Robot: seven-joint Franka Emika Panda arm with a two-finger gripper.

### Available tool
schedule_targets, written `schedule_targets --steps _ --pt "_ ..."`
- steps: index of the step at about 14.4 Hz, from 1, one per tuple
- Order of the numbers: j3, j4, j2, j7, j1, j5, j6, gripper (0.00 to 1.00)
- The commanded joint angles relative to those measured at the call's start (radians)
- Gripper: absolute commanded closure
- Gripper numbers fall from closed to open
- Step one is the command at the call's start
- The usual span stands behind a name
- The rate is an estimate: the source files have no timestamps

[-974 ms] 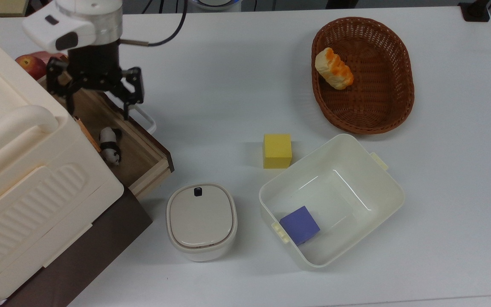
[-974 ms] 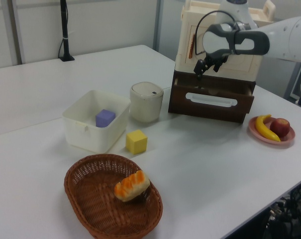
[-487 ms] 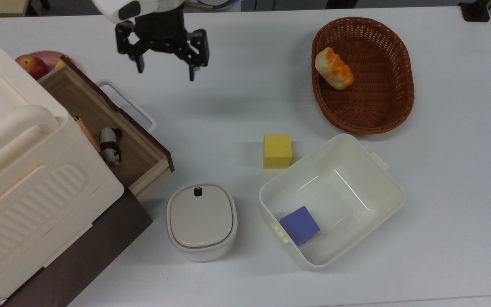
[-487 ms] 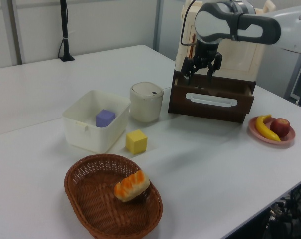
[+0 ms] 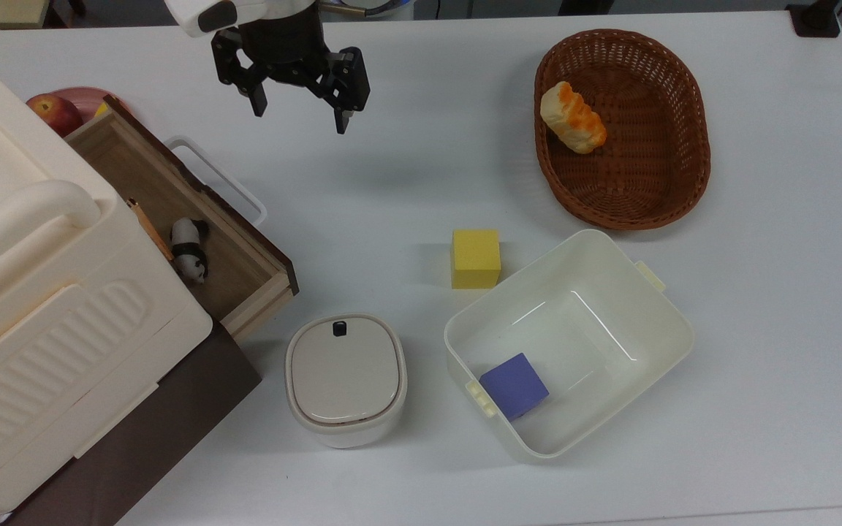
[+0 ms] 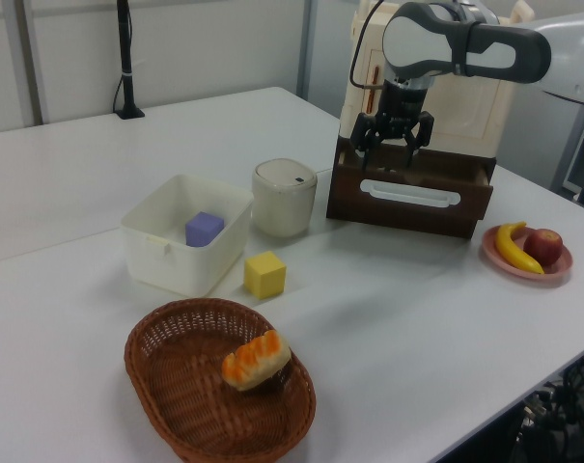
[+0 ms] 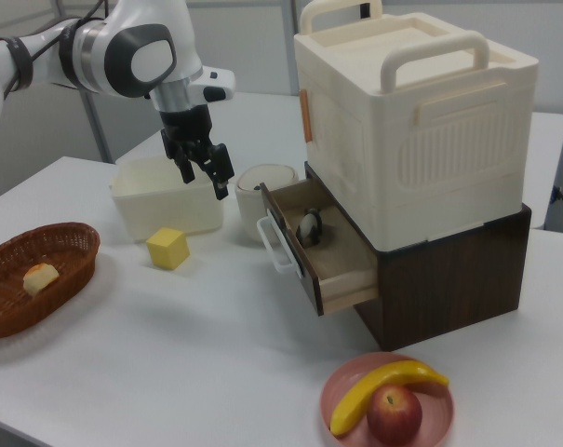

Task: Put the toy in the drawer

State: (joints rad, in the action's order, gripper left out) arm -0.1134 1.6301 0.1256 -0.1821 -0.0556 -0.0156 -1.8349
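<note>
The hand (image 5: 298, 115) hangs above the bare desk (image 5: 406, 146), its two fingers spread wide with nothing between them. In the top view it sits to the right of the drawer (image 5: 234, 274) and well apart from it; in the right view the hand (image 7: 203, 172) is in front of the tub (image 7: 160, 209).

The drawer is pulled out from the dark cabinet (image 7: 449, 279) under the cream box (image 7: 421, 112). The toy (image 5: 188, 248) lies on the drawer's wooden floor (close against the box's edge in the top view), and in the right view the toy (image 7: 309, 226) sits toward the back of the drawer (image 7: 341, 279).

A lidded pot (image 5: 346, 378) stands just beside the drawer's corner. A yellow cube (image 5: 476, 258) rests near the tub (image 5: 655, 307), which holds a purple cube (image 5: 514, 385). The basket (image 5: 673, 190) holds a bread roll (image 5: 572, 117). A plate (image 7: 332, 396) with a banana (image 7: 383, 386) and an apple (image 7: 394, 413) sits in front of the cabinet in the right view.
</note>
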Motion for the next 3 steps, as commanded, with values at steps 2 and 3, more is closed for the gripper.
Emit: schedule_targets --steps 2,3 --pt "0.009 0.016 -0.023 0.035 0.008 -0.010 0.023 0.00" --pt "0.008 0.016 -0.024 0.035 0.006 -0.010 0.023 0.00"
